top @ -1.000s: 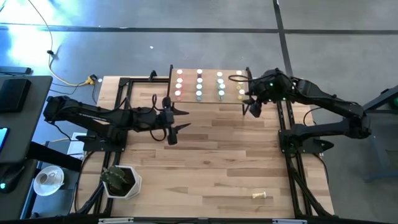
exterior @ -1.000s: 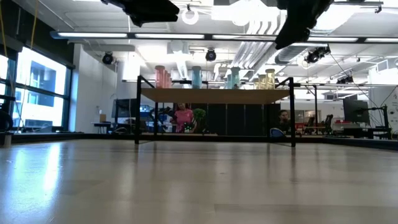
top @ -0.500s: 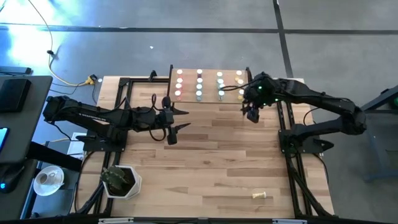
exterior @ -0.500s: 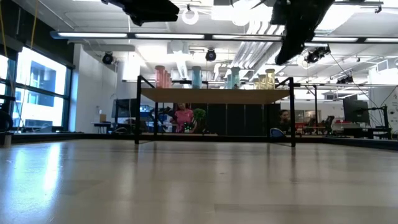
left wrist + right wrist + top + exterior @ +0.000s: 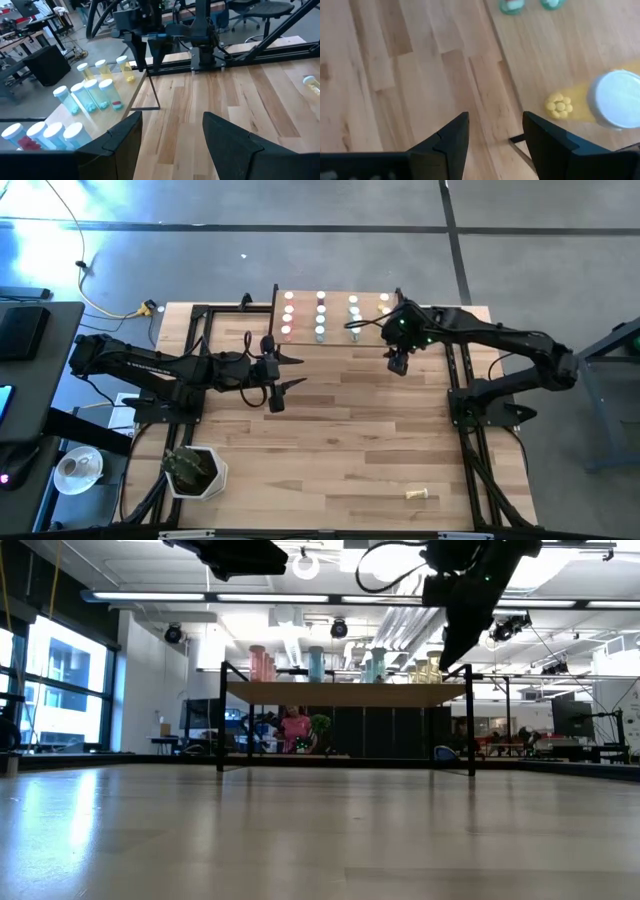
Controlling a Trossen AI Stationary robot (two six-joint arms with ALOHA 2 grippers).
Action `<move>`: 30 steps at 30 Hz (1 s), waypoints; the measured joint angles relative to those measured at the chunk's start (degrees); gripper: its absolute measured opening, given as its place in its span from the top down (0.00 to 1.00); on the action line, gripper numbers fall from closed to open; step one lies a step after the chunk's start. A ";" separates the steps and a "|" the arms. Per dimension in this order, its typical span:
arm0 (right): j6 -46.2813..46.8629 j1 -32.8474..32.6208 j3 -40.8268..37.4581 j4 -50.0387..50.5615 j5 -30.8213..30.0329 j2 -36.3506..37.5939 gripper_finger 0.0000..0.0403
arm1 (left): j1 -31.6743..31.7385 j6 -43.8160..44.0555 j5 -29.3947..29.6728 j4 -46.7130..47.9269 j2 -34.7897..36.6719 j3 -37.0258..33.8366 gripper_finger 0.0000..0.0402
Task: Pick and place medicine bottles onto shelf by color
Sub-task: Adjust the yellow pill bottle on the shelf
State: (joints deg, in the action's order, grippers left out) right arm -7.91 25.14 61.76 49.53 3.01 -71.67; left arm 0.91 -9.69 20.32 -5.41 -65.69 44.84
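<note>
The shelf stands at the table's far middle on thin black legs. Medicine bottles stand on it in rows: red, blue, green and yellow. One more yellow bottle lies on its side on the table near the front right. My right gripper hangs open and pointing down over the shelf's near right corner, empty, with a yellow bottle beside it. My left gripper waits open and empty in front of the shelf's left part.
A white pot with a plant stands at the table's near left. Black frame rails run along both table sides. Bare wooden tabletop lies between the shelf and the front edge.
My right gripper has sunk and shifted a little toward the table's left, along the shelf's near right corner, and has tipped further downward. Its fingers stay apart. The bottles and my left arm have kept still.
</note>
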 joint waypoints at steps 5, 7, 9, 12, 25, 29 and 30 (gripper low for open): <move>-0.10 1.27 0.00 -0.10 -1.51 -0.10 0.56 | -0.02 0.00 -0.01 0.00 0.00 0.00 0.50; -0.10 1.88 0.00 -0.10 -1.50 -0.09 0.56 | 0.00 -0.02 0.00 -0.02 0.00 0.00 0.50; -0.10 2.38 0.00 -0.39 -1.51 -0.10 0.56 | -0.01 -0.63 0.00 0.00 0.00 0.00 0.50; -0.12 2.95 -0.02 -1.85 -1.51 -0.10 0.56 | 0.00 -1.46 0.01 -0.02 0.00 0.00 0.50; -0.10 4.55 -0.04 -4.83 -2.06 -0.82 0.56 | -0.02 -1.46 0.01 -0.02 0.00 -0.02 0.50; -0.10 4.57 -0.04 -4.54 -2.88 -0.82 0.56 | -0.01 -1.46 0.01 0.03 -0.01 -0.02 0.50; -0.10 4.57 -0.04 -4.43 -2.88 -0.82 0.56 | -0.02 -1.46 0.01 0.03 -0.01 -0.02 0.50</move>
State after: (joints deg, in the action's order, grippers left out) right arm -8.01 29.71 61.71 45.10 0.13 -72.49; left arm 0.89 -11.16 20.34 -5.39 -65.70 44.82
